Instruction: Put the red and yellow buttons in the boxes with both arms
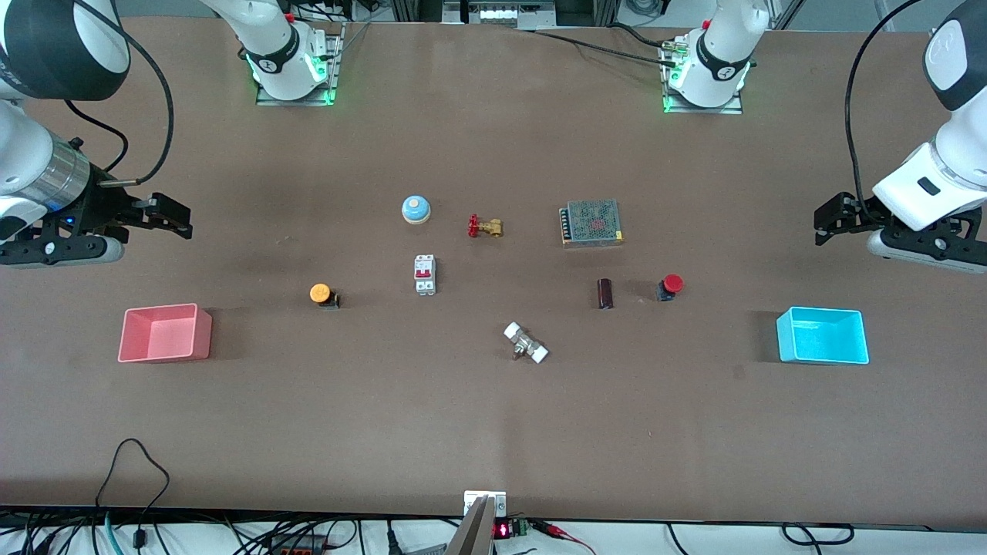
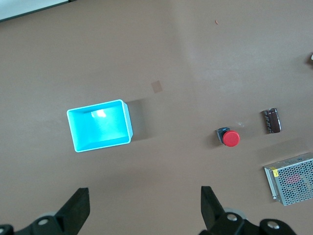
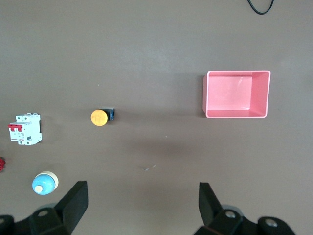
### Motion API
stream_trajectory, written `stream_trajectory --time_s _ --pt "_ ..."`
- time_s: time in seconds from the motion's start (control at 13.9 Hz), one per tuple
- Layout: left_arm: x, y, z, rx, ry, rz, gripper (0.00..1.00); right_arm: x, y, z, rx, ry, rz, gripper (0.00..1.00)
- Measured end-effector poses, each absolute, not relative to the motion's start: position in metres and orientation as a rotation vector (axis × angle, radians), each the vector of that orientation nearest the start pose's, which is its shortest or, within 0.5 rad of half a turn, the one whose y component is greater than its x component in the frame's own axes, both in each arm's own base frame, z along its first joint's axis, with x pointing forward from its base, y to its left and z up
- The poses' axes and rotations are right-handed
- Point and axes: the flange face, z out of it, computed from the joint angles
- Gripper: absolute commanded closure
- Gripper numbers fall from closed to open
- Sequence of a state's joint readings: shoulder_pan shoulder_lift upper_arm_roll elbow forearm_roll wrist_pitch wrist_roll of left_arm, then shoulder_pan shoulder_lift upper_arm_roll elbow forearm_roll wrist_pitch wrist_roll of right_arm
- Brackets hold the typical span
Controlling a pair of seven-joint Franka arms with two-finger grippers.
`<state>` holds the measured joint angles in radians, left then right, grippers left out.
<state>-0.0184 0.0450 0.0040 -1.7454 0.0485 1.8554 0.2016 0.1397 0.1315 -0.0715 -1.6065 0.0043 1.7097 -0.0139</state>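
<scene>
Bright, even light; soft shadows

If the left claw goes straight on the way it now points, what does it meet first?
Probably only bare table. The left claw is open and points down at the surface, in the gap between the cyan box and the red button. Neither seems to lie in its line, though depth is unclear.

Red button [image 1: 669,287] near cyan box [image 1: 822,335], yellow button [image 1: 323,294] near pink box [image 1: 164,332], both boxes empty.
</scene>
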Motion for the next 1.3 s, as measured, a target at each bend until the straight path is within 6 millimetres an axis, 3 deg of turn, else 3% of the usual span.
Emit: stream_trajectory --time_s 0.43,0.65,0.79,1.01,1.3 --pt "0.584 -0.005 0.541 -3.067 0.351 -0.093 0.00 0.599 0.044 0.542 -3.145 -0.129 0.048 0.00" --pt "0.584 -0.004 0.540 -3.067 0.351 -0.091 0.00 0.600 0.051 0.525 -3.144 -0.146 0.117 0.00" --pt "0.585 -0.006 0.531 -3.070 0.356 -0.058 0.00 0.599 0.065 0.501 -3.138 -0.184 0.180 0.00" --pt "0.587 -0.021 0.489 -3.074 0.396 0.127 0.00 0.598 0.092 0.458 -3.131 -0.234 0.140 0.00" --pt "0.605 -0.050 0.428 -3.153 0.353 0.200 0.00 0.589 0.126 0.378 -3.125 -0.214 -0.016 0.00"
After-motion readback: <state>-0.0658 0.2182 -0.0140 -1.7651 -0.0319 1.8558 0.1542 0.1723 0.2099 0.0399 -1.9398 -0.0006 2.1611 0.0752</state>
